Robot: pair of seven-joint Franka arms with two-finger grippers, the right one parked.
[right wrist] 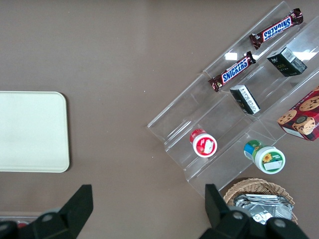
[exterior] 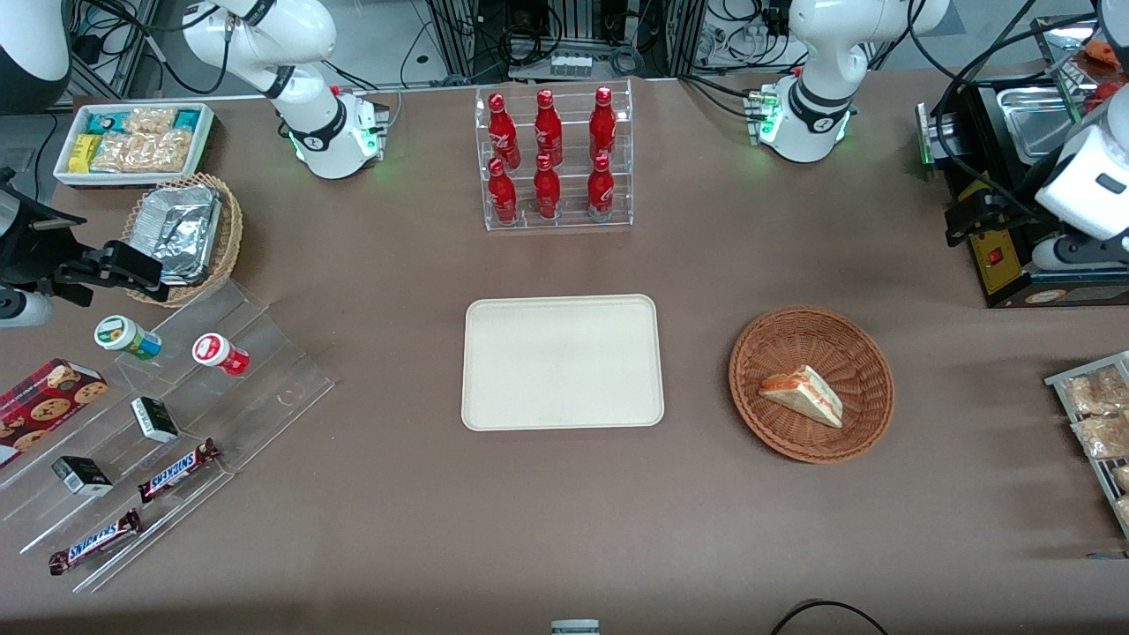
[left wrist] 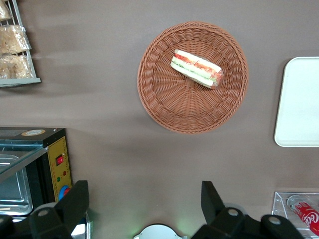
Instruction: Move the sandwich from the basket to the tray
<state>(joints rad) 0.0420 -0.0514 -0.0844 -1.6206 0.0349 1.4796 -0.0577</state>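
Observation:
The sandwich (exterior: 803, 395), a white bread wedge with orange-red and green layers, lies in the reddish-brown wicker basket (exterior: 776, 344) toward the working arm's end of the table. The cream tray (exterior: 563, 362) lies flat and bare at the table's middle, beside the basket. My left gripper (exterior: 970, 216) hangs open and empty high above the table by the black appliance, farther from the front camera than the basket. In the left wrist view the gripper (left wrist: 143, 191) is spread wide over bare table, well apart from the basket (left wrist: 169, 99), the sandwich (left wrist: 197, 67) and the tray (left wrist: 301, 104).
A clear rack of red bottles (exterior: 554, 159) stands farther from the camera than the tray. A black appliance (exterior: 1014, 265) and a wire rack of snack packets (exterior: 1094, 423) sit at the working arm's end. A stepped acrylic display (exterior: 168, 414) lies toward the parked arm's end.

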